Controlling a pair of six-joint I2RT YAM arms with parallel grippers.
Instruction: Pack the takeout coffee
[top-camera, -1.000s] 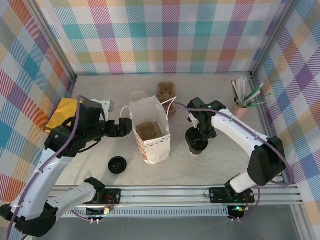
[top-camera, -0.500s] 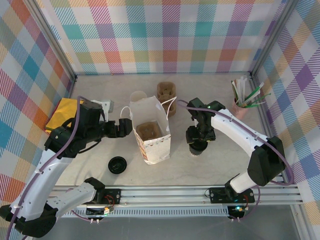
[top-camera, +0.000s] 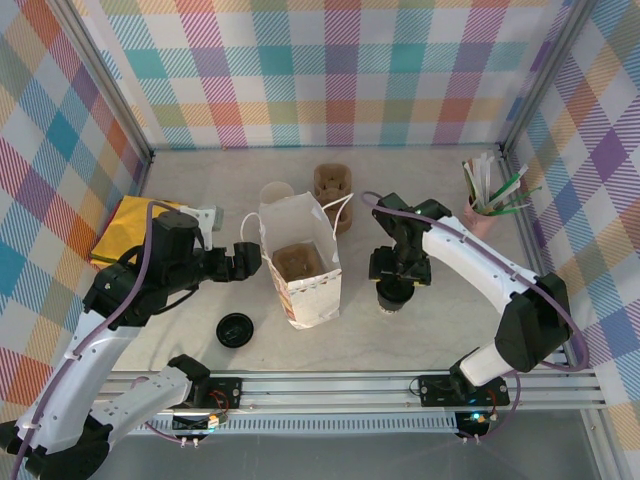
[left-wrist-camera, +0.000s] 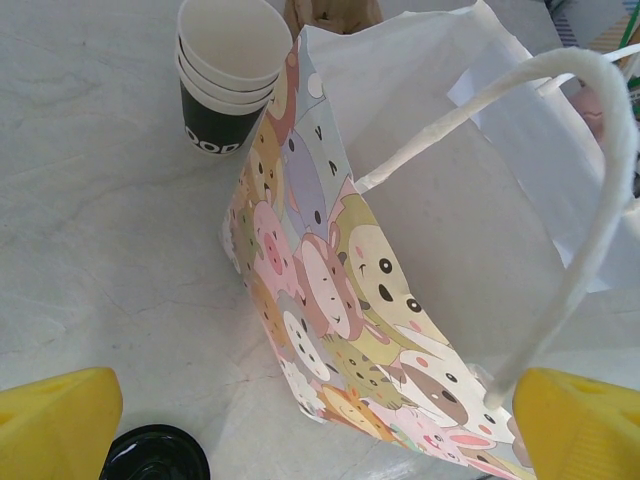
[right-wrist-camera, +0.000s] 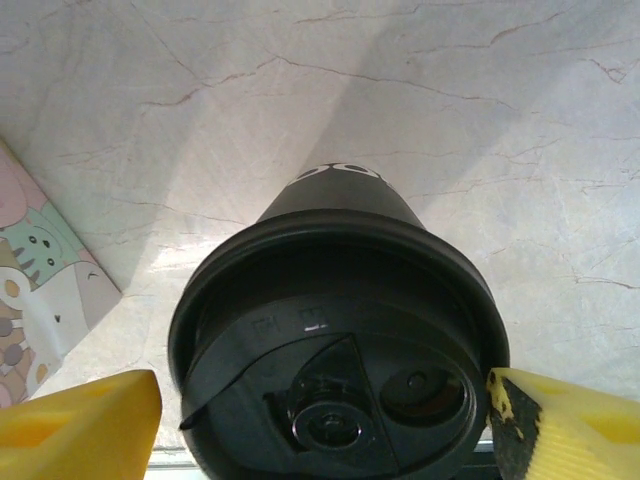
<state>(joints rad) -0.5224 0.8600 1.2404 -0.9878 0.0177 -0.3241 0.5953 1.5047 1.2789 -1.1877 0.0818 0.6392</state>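
Pale, marble-veined counter (top-camera: 450, 330) underfoot, bright plaid walls (top-camera: 330, 70) on three sides, and a metal rail (top-camera: 400, 385) along the near edge where both arms are bolted. In the middle stands the open cartoon-print paper bag (top-camera: 300, 265), with a brown tray (top-camera: 297, 263) sitting down inside it. Behind it is a stack of white cups (top-camera: 275, 193), rims up, with a second brown tray (top-camera: 333, 183) just beside them. A loose black lid (top-camera: 235, 329) lies flat on the near-left, a yellow packet (top-camera: 125, 228) sits far left, and a pink holder of stirrers (top-camera: 485, 205) sits far right. The takeout coffee (top-camera: 395, 293) stands upright on the counter just right of the bag, lid on, not in the bag. From the right wrist, the right fingers (right-wrist-camera: 75, 420) straddle that lid, one pad on each side and close to the rim; whether they squeeze it or stand just clear, I cannot tell. The left fingers (left-wrist-camera: 55, 420) are spread wide at the bag's left side, with a white handle arching beyond them and nothing gripped. Compared with a second ago, very little has changed: bag, cups, loose lid and coffee are all where they were. The left arm's long link has swung slightly outward, and the right wrist has shifted a touch over the cup.
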